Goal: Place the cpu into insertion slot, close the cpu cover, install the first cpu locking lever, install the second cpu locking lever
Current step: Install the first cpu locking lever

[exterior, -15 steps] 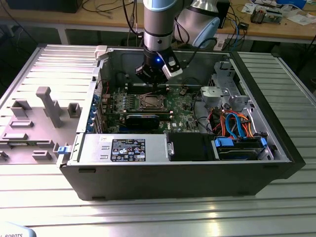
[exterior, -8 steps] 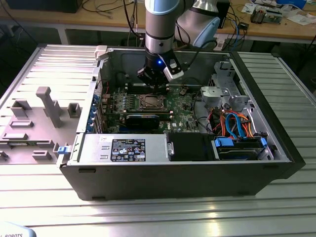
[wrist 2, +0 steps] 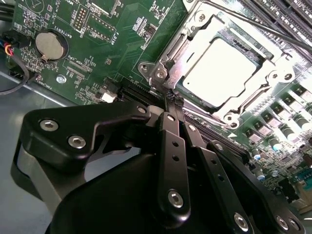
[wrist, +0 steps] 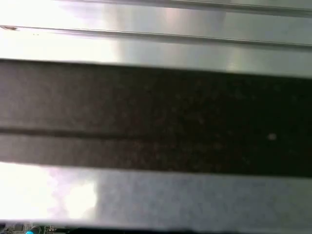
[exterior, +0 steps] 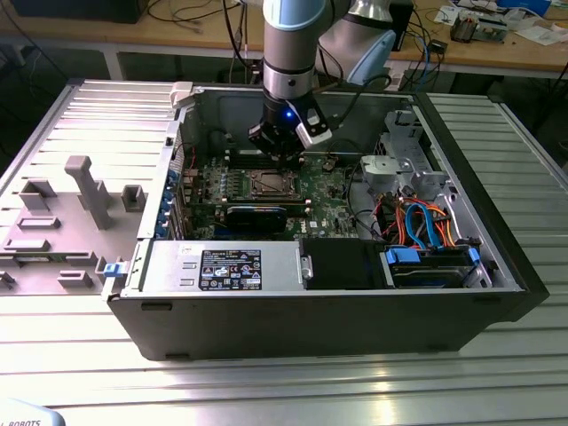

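Silvery cpu cover [wrist 2: 253,51] frames the cpu [wrist 2: 222,73]; the closed, empty pincer [wrist 2: 174,100] touches its corner beside memory slots [wrist 2: 280,17].

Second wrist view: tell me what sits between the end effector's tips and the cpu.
In the second wrist view, only the silvery cpu cover frame edge lies between the end effector and the cpu, with the tips at that frame's corner.

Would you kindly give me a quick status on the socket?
Hand shut, tips at cpu cover edge. Cpu seated, cover down. Nothing blocking.
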Motion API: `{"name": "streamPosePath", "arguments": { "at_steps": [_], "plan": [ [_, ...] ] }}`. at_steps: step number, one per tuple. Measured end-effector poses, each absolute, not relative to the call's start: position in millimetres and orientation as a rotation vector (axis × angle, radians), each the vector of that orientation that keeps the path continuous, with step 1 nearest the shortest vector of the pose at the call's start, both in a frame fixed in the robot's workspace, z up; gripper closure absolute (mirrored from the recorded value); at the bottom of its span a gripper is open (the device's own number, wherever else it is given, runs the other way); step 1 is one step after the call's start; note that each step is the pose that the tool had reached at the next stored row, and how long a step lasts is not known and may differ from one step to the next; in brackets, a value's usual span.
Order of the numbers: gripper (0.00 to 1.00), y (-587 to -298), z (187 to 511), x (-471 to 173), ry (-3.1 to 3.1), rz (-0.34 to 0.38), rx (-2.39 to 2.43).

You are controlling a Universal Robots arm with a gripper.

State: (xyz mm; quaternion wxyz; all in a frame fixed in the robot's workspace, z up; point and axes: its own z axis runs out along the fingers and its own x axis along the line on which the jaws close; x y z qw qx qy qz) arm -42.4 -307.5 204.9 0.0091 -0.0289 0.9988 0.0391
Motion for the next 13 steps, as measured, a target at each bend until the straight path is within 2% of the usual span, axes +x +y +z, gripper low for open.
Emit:
{"name": "streamPosePath", "arguments": {
  "at_steps": [13],
  "plan": [
    [0.89,-307.6,206.8,-42.1,3.12,0.121,-0.09]
  ]
}}
